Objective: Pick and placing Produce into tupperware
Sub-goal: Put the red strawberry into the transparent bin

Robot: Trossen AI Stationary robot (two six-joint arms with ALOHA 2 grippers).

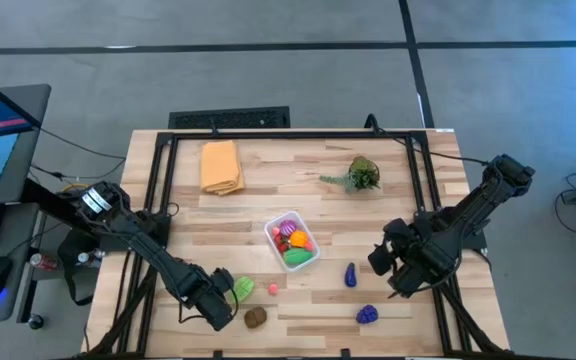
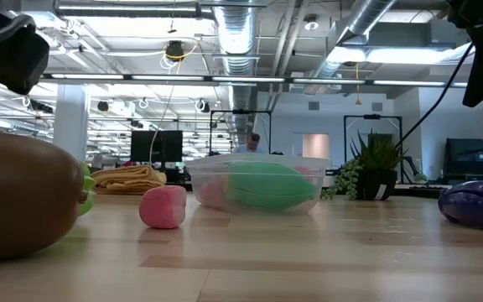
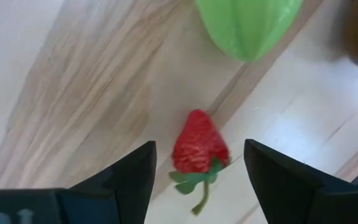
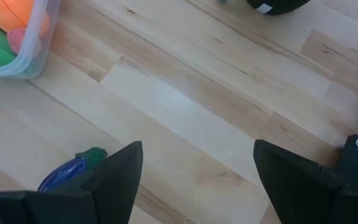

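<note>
The left tool [image 1: 216, 303] hangs low near the counter's [image 1: 408, 200] front edge, toward its left corner; its fingers [image 3: 129, 180] are spread, with a red strawberry [image 3: 199, 147] lying on the wood between them, untouched by either finger. Just beside it sit a light-green fruit [image 1: 243, 288], a small pink piece [image 1: 272, 289] and a brown fruit [image 1: 255, 317], the brown one nearest the front edge.

The clear tub [image 1: 275, 228] stands near the middle of the counter and holds several pieces, a green one [image 1: 299, 256] and an orange one [image 1: 299, 240] among them.

The right tool [image 1: 396, 272] hovers over the right half of the counter, its fingers [image 4: 114, 174] spread wide and holding nothing. A blue vegetable with a green cap [image 1: 350, 275] lies between it and the tub, and a purple fruit [image 1: 367, 315] lies near the front edge.

A folded yellow cloth [image 1: 221, 165] rests toward the back left corner, and a leafy green sprig [image 1: 358, 175] toward the back right
</note>
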